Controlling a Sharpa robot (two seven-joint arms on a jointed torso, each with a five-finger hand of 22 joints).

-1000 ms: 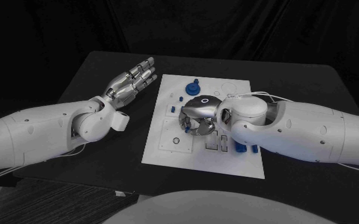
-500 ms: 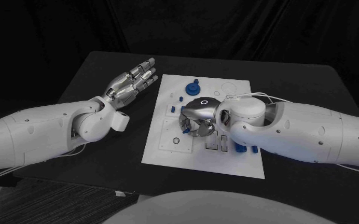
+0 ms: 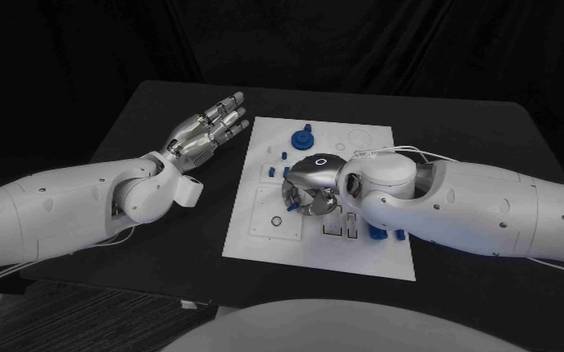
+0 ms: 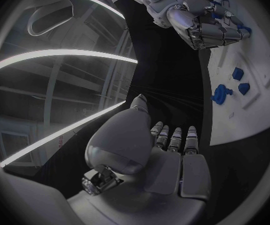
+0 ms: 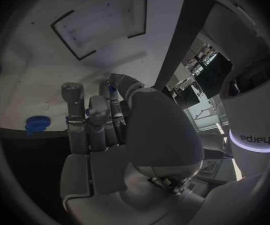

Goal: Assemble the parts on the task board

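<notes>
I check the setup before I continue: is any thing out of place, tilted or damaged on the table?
Nothing stands out. The task board lies flat on the black table, blue parts on it. The right hand is curled over the board's middle; the left hand hovers beside it with fingers straight.

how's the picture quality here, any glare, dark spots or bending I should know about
Head view: dim overall, black backdrop, the white task board the brightest area, no strong glare. Left wrist view: fisheye bends the task board's edge, bright curved light streaks cross the room behind the left hand. Right wrist view: the right hand is shadowed, and the board's edges curve.
</notes>
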